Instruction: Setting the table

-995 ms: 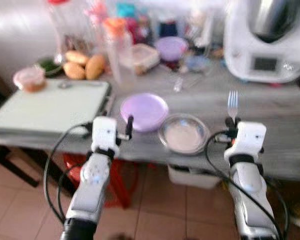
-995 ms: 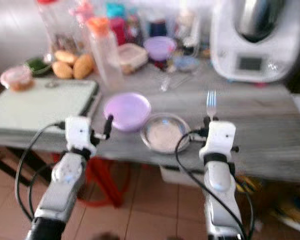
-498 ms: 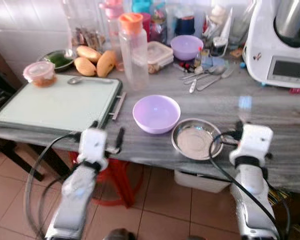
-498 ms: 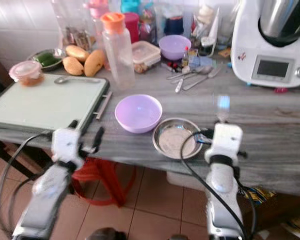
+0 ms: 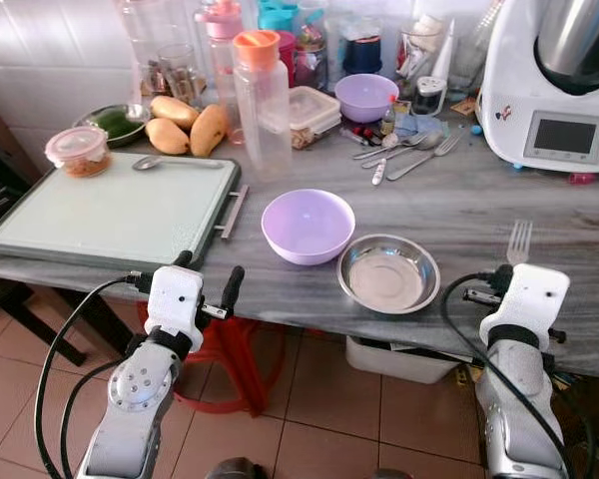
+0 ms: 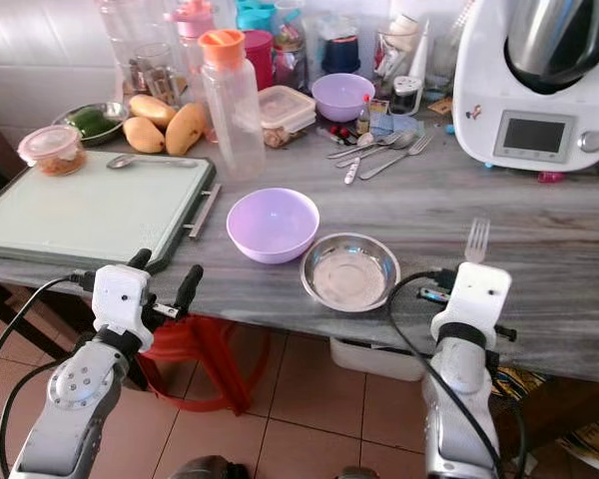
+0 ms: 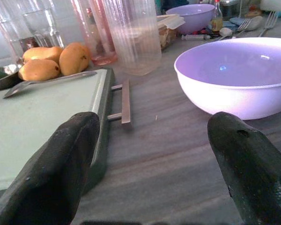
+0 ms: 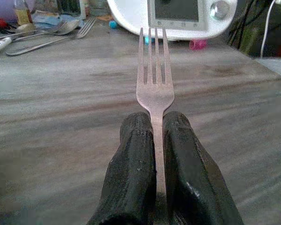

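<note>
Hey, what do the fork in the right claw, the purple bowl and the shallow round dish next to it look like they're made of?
The fork, clamped in the right claw, looks like brushed metal, probably stainless steel: grey with a dull sheen. The nearer purple bowl looks like matte plastic: opaque, evenly coloured, softly glossy. The shallow round dish looks like polished steel: silvery and reflective.

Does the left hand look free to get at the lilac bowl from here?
Probably yes. The left hand is open and holds nothing, at the table's near edge, and bare tabletop lies between it and the lilac bowl.
</note>
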`<state>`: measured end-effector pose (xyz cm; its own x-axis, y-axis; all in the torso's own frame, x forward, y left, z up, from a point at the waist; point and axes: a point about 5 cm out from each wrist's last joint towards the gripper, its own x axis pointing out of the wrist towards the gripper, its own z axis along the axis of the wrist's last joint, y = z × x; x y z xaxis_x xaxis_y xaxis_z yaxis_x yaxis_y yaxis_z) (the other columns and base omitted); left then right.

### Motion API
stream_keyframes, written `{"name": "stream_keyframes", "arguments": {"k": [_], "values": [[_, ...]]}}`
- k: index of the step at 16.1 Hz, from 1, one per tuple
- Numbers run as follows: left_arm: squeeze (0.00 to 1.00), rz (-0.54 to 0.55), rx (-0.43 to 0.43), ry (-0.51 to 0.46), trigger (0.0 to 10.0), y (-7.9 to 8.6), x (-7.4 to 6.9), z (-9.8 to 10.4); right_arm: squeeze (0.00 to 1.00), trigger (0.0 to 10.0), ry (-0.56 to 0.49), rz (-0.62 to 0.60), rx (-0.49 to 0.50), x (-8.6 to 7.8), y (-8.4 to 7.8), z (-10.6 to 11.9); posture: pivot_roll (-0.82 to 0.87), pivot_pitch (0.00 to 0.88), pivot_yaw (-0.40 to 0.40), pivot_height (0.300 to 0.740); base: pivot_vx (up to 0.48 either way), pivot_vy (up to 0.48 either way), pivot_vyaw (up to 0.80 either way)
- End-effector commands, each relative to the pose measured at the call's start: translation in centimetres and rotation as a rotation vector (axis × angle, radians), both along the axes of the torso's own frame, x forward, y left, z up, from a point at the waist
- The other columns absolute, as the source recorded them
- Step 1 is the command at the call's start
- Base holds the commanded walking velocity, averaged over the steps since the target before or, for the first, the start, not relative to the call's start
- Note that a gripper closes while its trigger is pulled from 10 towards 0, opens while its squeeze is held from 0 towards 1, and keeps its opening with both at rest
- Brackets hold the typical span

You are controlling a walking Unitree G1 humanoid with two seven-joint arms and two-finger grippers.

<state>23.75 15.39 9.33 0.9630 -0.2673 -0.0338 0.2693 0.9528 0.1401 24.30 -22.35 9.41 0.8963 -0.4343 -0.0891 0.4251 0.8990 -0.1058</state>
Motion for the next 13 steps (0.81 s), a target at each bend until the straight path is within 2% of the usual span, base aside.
{"name": "stream_keyframes", "arguments": {"k": [1, 2, 4, 6, 7, 13], "values": [[0.00, -0.016, 0.008, 0.000, 10.0, 0.1, -0.2, 0.4, 0.00, 10.0, 0.012, 0.007, 0.062, 0.5, 0.3, -0.2, -0.03, 0.000, 0.076, 0.740, 0.000, 0.000, 0.00], [0.00, -0.020, 0.007, 0.006, 10.0, 0.2, -0.3, 0.4, 0.00, 10.0, 0.020, -0.019, 0.101, 0.5, 0.0, -0.4, -0.03, 0.000, 0.077, 0.740, 0.000, 0.000, 0.00], [0.00, -0.024, 0.008, 0.011, 10.0, 0.3, -0.4, 0.5, 0.00, 10.0, 0.032, -0.023, 0.111, 0.4, 0.0, -0.5, -0.02, 0.000, 0.079, 0.740, 0.000, 0.000, 0.00], [0.00, -0.026, 0.009, 0.017, 10.0, 0.4, -0.5, 0.6, 0.00, 10.0, 0.033, -0.016, 0.120, 0.2, 0.1, -0.6, -0.02, 0.000, 0.080, 0.740, 0.000, 0.000, -0.80], [0.00, -0.027, 0.009, 0.021, 10.0, 0.4, -0.5, 0.6, 0.00, 10.0, 0.034, -0.002, 0.118, 0.3, 0.2, -0.6, -0.02, 0.000, 0.080, 0.740, 0.000, 0.000, 0.00], [0.00, -0.016, 0.010, 0.029, 10.0, 0.6, -0.4, 0.8, 0.00, 10.0, 0.023, 0.058, 0.173, 2.3, 0.8, 0.0, -0.02, 0.000, 0.078, 0.740, 0.000, 0.000, 0.00]]}}
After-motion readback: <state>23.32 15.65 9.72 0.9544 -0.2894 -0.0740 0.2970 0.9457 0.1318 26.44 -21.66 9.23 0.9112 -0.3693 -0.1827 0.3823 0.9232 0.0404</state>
